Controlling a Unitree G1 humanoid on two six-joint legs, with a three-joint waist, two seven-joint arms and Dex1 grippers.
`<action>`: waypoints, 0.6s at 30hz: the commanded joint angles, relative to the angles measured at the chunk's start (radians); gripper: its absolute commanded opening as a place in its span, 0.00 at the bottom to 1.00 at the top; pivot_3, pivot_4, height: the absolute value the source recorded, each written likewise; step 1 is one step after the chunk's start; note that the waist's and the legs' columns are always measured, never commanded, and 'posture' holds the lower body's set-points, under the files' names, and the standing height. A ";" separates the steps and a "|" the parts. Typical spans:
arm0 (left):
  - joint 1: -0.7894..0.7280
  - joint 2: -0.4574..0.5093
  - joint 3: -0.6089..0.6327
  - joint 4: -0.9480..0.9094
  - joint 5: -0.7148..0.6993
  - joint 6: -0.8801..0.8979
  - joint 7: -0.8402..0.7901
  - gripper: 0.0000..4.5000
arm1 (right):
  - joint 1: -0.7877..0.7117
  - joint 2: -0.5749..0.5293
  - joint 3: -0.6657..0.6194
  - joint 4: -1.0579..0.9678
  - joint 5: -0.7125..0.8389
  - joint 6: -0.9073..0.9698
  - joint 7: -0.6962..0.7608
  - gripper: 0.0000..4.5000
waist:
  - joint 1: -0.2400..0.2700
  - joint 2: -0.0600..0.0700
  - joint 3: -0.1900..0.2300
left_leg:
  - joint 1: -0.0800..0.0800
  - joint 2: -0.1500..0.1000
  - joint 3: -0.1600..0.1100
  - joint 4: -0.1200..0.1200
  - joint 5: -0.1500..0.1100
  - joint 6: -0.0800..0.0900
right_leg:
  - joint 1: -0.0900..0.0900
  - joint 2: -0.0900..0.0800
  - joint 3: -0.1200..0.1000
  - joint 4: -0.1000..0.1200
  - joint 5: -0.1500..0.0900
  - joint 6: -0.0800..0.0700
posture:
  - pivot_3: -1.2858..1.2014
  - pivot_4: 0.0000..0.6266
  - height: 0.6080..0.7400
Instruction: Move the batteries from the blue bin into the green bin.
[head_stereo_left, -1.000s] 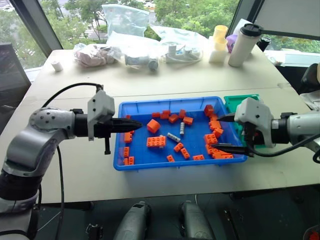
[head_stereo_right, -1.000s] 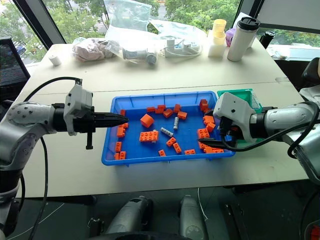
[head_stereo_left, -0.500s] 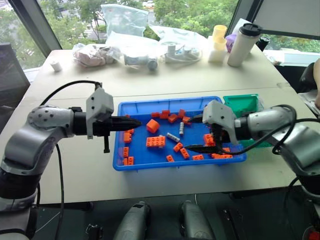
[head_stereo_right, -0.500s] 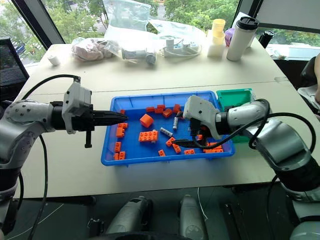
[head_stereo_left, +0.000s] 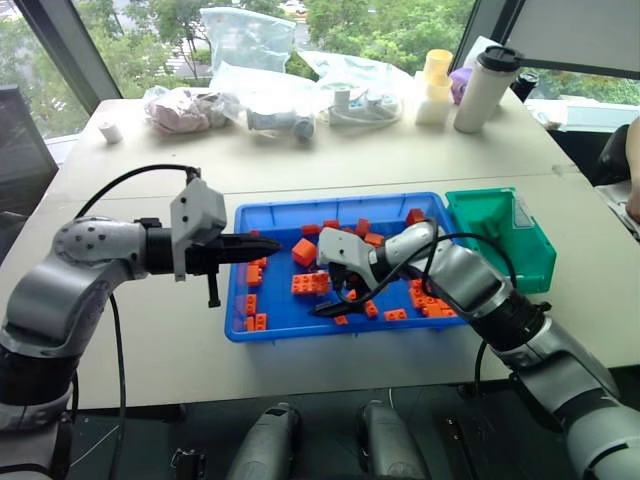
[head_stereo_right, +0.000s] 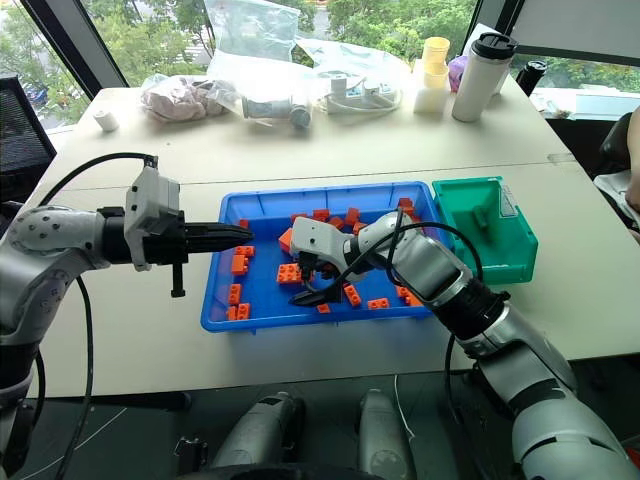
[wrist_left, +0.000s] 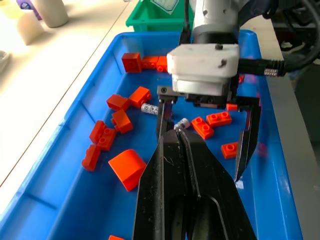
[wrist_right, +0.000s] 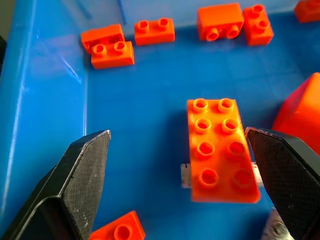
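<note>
While the left gripper (head_stereo_left: 262, 247) hangs level over the left rim of the blue bin (head_stereo_left: 330, 324) with its black fingers pressed together on nothing, the right gripper (head_stereo_left: 338, 287) is down inside the tray near centre frame, jaws spread wide and empty. In the right wrist view its two fingertips (wrist_right: 82, 165) straddle a big orange eight-stud brick (wrist_right: 221, 149); a bit of silver-grey shows at that brick's edge, cannot tell if it is a battery. In the left wrist view the batteries (wrist_left: 149, 108) lie on the blue floor among orange bricks (wrist_left: 131, 169), one beside a small brick, the other just in front of the left fingertips and between the right gripper's fingers, apart from each other. The green bin (head_stereo_left: 500, 238) sits right of centre, just beside the tray's right end, nothing seen inside. Upper part of frame: a white tumbler (head_stereo_left: 487, 90), a yellow cup (head_stereo_left: 438, 70), plastic bags (head_stereo_left: 255, 75) on the table (head_stereo_left: 150, 340).
</note>
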 joint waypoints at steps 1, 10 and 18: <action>0.002 0.010 0.033 -0.032 -0.014 0.006 0.015 0.00 | -0.049 0.042 0.003 0.060 -0.049 -0.028 -0.001 0.99 | -0.007 0.000 0.000 | 0.000 0.000 0.000 0.000 0.000 0.000 | 0.000 0.000 0.000 0.000 0.000 0.000 | 0.52 0.24 1.00; -0.004 0.002 0.020 -0.021 -0.003 -0.002 0.019 0.00 | -0.068 0.080 -0.010 0.101 -0.097 -0.033 0.015 0.50 | -0.013 0.000 0.000 | 0.000 0.000 -0.001 -0.001 0.000 0.000 | -0.001 0.001 0.000 0.001 0.000 0.000 | 0.52 0.24 1.00; -0.025 -0.005 0.003 0.011 0.010 -0.020 0.005 0.00 | -0.089 0.134 -0.060 0.034 -0.055 -0.013 0.038 0.50 | -0.014 0.000 0.000 | 0.000 0.000 -0.001 -0.001 0.000 0.000 | -0.002 0.001 0.000 0.001 0.000 0.000 | 0.52 0.24 1.00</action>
